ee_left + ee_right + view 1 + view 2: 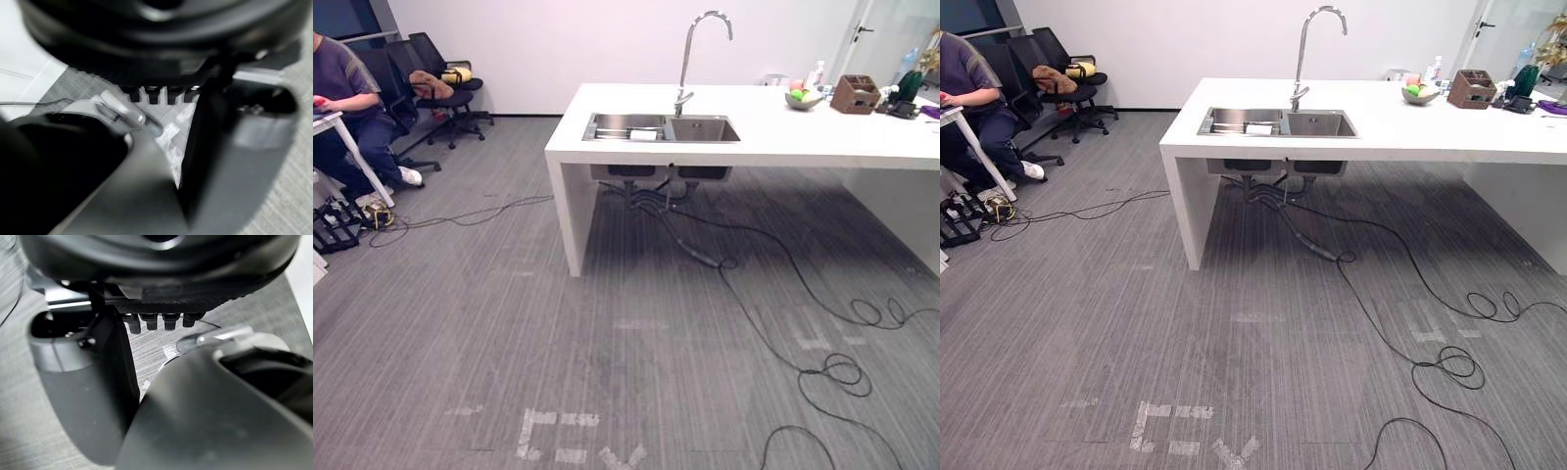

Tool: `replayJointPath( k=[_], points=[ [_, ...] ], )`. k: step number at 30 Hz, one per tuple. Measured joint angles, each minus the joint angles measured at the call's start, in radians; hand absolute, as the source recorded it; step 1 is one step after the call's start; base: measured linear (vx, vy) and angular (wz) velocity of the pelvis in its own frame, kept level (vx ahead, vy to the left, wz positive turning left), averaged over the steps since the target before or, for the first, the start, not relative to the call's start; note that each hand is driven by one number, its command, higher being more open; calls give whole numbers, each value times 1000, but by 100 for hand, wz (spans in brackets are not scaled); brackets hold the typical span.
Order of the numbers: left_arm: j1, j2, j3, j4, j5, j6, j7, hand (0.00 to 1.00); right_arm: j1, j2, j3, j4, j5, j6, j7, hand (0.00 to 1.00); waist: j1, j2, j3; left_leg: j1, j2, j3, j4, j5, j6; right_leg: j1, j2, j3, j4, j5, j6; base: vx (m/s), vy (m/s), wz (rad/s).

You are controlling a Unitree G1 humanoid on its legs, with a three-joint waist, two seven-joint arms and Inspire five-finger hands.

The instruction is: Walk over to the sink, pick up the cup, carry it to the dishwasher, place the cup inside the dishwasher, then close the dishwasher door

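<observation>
A steel double sink point(661, 127) with a tall curved faucet point(690, 49) is set in the near-left corner of a white counter point(783, 132), a few steps ahead. A small white item point(643, 134) lies in the left basin; I cannot tell from here whether it is a cup. My left hand point(161, 29) hangs above the carpet, its fingers point(154, 94) relaxed and its thumb point(124, 110) free, holding nothing. My right hand point(161, 264) hangs the same way, with loose fingers point(161, 322) and nothing in it.
Black cables point(822, 362) trail over the grey carpet from under the sink towards the right. Tape marks point(568, 436) lie on the floor close in front. A person point(347, 98) sits at a desk far left beside office chairs point(440, 88). A fruit bowl point(803, 97) and wooden box point(855, 94) stand on the counter's far side.
</observation>
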Motion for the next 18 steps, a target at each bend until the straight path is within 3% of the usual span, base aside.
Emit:
replayJointPath(
  k=[5,13,18],
  points=[
    [-1,-1,-16,-1,1,-38,0,100,-16,-7,36,0,-34,-21,-7,100,0,-1,10,-1,-1,-12,-4,4,0,0,-1,-13,-1,-1,0,-52,-28,7],
    [-2,-1,-22,-10,-3,-45,4,100,-41,-13,67,0,-56,-21,-5,100,0,-6,25,-4,-11,-34,-4,9,3,9,-9,-36,-9,-1,0,-26,-13,9],
    [2,9,-60,-9,-13,-123,-74,100,-54,-10,87,0,-77,-35,-17,100,0,-14,37,-4,-13,-39,-4,10,5,12,-11,-40,-9,-1,0,-8,-6,2]
  ],
)
